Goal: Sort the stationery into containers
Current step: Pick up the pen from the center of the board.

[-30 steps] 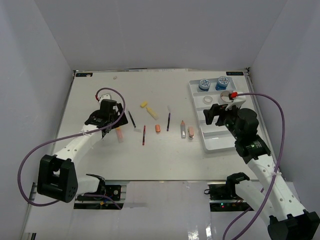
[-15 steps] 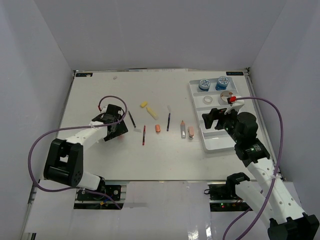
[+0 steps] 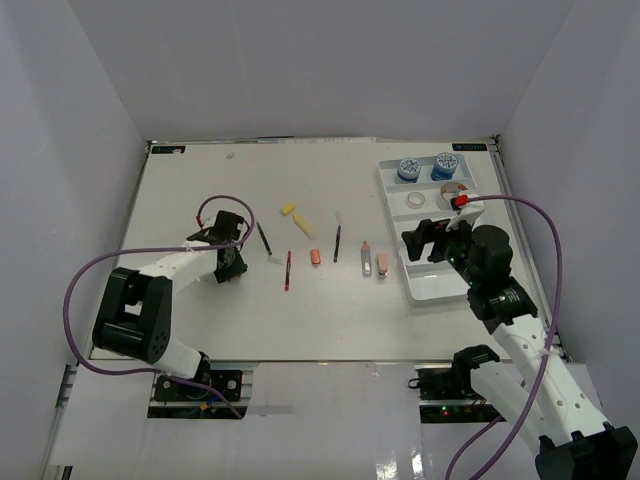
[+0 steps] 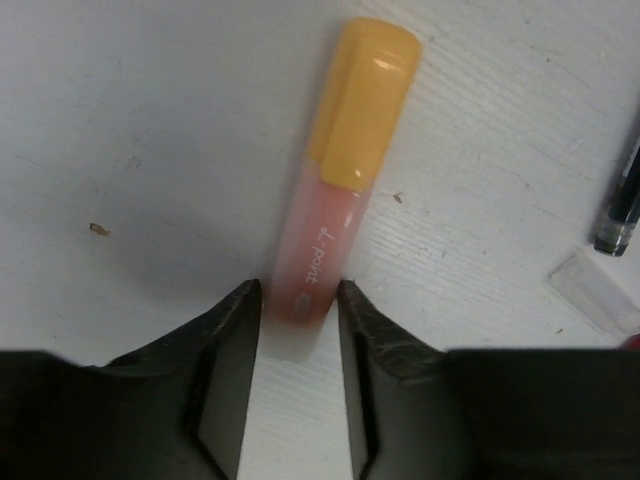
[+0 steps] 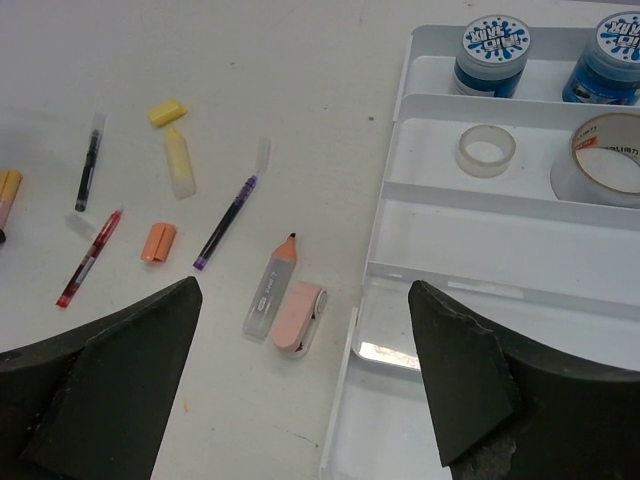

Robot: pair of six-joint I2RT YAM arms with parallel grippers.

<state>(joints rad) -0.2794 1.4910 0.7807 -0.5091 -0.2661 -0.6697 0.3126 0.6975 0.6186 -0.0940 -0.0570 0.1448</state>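
Observation:
A pink highlighter (image 4: 330, 230) with a yellow-orange cap lies flat on the table. My left gripper (image 4: 300, 300) is shut on its rear end, one finger against each side. My right gripper (image 3: 428, 240) hangs open and empty over the left rim of the white divided tray (image 3: 440, 285). Two blue-white tubs (image 3: 408, 168) fill the tray's far compartment, with two tape rolls (image 3: 416, 200) in the one in front of it. On the table lie a red pen (image 3: 288, 270), a black pen (image 3: 264, 238), a purple pen (image 3: 337, 243) and a yellow piece (image 3: 305, 227).
An orange cap (image 3: 316, 257), a grey marker with an orange tip (image 3: 366, 258) and a pink correction-tape holder (image 3: 382, 263) lie just left of the tray. A small yellow cap (image 3: 288, 209) sits farther back. White walls enclose the table on three sides.
My left gripper dropped to the table and turned, and its jaws went from wide open to closed on the pink highlighter. The right gripper drifted slightly lower.

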